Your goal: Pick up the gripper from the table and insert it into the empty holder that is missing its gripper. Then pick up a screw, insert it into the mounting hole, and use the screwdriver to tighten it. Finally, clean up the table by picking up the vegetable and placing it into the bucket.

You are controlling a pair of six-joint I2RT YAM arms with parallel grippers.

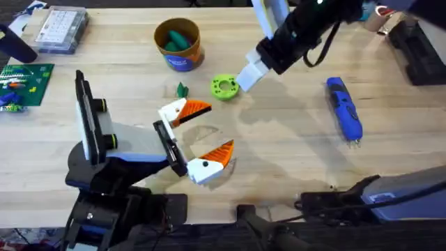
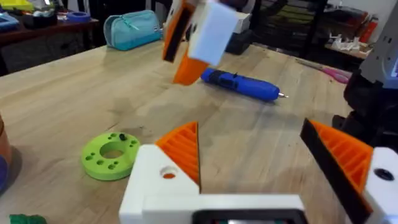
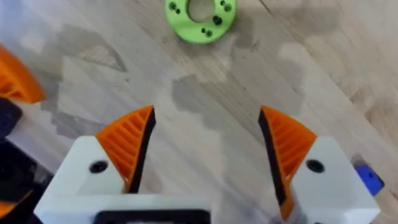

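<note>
My left hand point(image 1: 202, 136) is up off the table point(image 1: 293, 150), spread wide, nothing between the fingers. The fingers are white blocky plastic with orange ribbed wedge pads point(image 2: 185, 148). My right hand point(image 3: 205, 149) is up off the table, also wide and empty, with the same white bodies and orange ribbed pads; from overhead its white finger point(image 1: 249, 72) pokes out of the dark arm.

The table is pale wood with visible grain, matte.

The green disc point(image 1: 224, 87) is a flat round plastic ring with a centre hole and small holes around it, lying flat just beyond my right hand's fingertips and ahead of my left hand. One small hole holds something dark; I cannot tell what.

The screwdriver point(image 1: 345, 109) is slim, blue and pen-shaped with a short metal tip, lying flat on the table well apart from my left hand, out to its right, and off to the side of my right hand.

The bucket point(image 1: 178, 44) is a squat orange-brown cylinder with a blue label, upright, beyond my left hand and left of the green disc. A green vegetable point(image 1: 175, 40) lies inside it.

A small green piece point(image 1: 182, 90) sits on the table between the bucket and my left hand. A clear plastic box point(image 1: 61, 29) sits far off to the left, and a green circuit board point(image 1: 24, 82) lies near the table's left edge.
</note>
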